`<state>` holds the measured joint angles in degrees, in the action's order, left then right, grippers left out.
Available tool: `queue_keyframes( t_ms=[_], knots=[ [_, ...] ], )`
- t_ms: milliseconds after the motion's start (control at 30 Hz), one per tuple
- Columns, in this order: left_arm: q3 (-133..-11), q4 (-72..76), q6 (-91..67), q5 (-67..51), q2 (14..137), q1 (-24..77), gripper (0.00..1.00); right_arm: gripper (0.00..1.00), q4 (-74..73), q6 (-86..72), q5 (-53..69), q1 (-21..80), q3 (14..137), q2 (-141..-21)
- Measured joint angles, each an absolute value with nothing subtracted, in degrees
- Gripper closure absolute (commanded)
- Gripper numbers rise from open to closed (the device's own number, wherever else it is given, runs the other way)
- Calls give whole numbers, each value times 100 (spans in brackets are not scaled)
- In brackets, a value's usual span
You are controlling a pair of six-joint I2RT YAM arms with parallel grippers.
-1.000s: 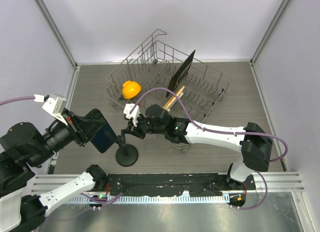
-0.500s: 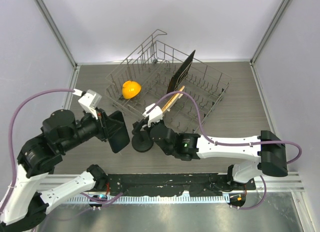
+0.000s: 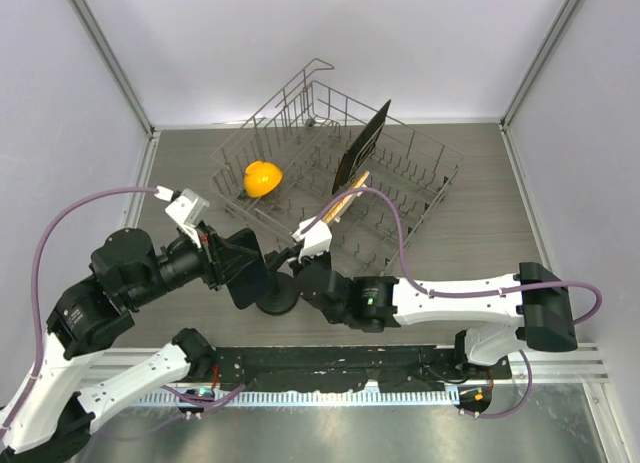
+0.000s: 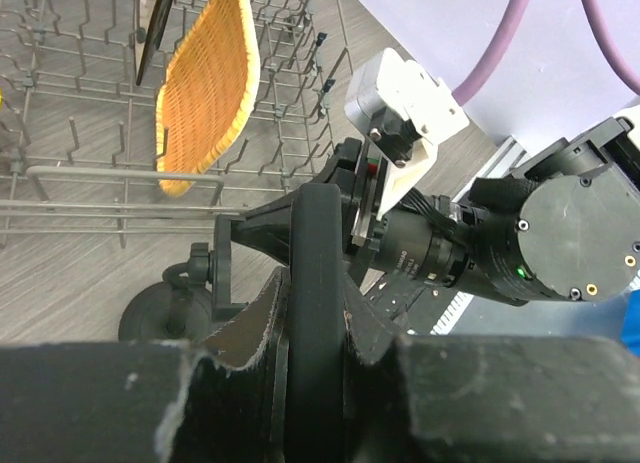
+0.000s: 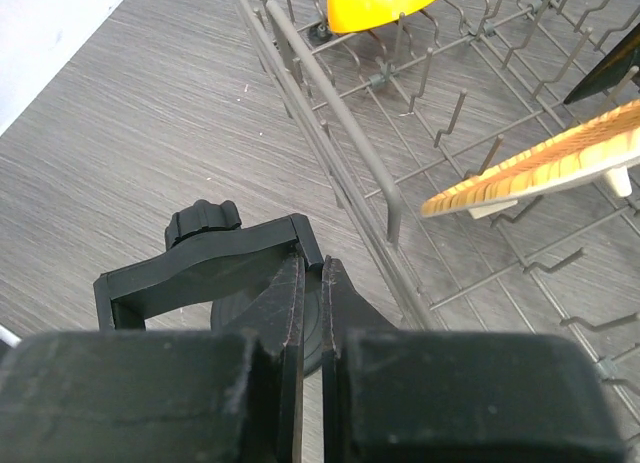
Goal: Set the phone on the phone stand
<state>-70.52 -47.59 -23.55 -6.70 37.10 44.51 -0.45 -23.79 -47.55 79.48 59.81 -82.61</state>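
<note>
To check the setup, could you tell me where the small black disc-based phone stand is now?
Top view: the small black phone stand is left of centre, just in front of the grey wire rack, gripped by the right gripper.

My arms are white shells (image 3: 450,291) linked by fat black motor housings (image 3: 120,268). My left gripper (image 3: 238,270) and right gripper (image 3: 288,267) have matte black fingers (image 5: 150,393) with rough, chipped edges. Just behind each gripper sits a small white camera block (image 3: 187,205), and a purple cable (image 3: 55,238) loops back from it. Further behind my right gripper, a round black joint (image 4: 575,233) shows a green light (image 4: 521,271) and small brass screws (image 4: 592,290).
</note>
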Motion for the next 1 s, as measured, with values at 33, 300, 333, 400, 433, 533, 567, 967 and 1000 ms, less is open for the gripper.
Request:
queue_keyframes(
  t_ms=[33, 300, 333, 400, 433, 533, 567, 967, 1000],
  knots=[
    [-7022, -4737, -2355, -668, 3667, 4451, 100, 100, -73, -2434, -4849, 8007, 5981, -8265],
    [-6842, -4744, -2357, -565, 3262, 4451, 100, 98, -134, -2665, -5116, 8219, 6069, -8479],
    [-6842, -4742, -2357, -558, 3229, 4451, 100, 88, -130, -2683, -5113, 8226, 6069, -8479],
    [-6842, -4751, -2357, -541, 3164, 4451, 100, 75, -134, -2707, -5076, 8228, 6069, -8479],
    [-6842, -4759, -2357, -534, 3140, 4451, 100, 64, -132, -2720, -5013, 8228, 6080, -8479],
    [-6842, -4790, -2357, -510, 3105, 4451, 100, 53, -139, -2794, -4823, 8228, 6117, -8479],
    [-6840, -4805, -2357, -502, 3098, 4451, 100, 53, -154, -2808, -4748, 8228, 6119, -8479],
    [-6820, -4864, -2377, -495, 3024, 4451, 100, 44, -567, -2733, -4018, 8228, 5922, -7677],
    [-6820, -4866, -2377, -495, 3024, 4451, 100, 43, -567, -2720, -3951, 8226, 5920, -7572]
  ],
)
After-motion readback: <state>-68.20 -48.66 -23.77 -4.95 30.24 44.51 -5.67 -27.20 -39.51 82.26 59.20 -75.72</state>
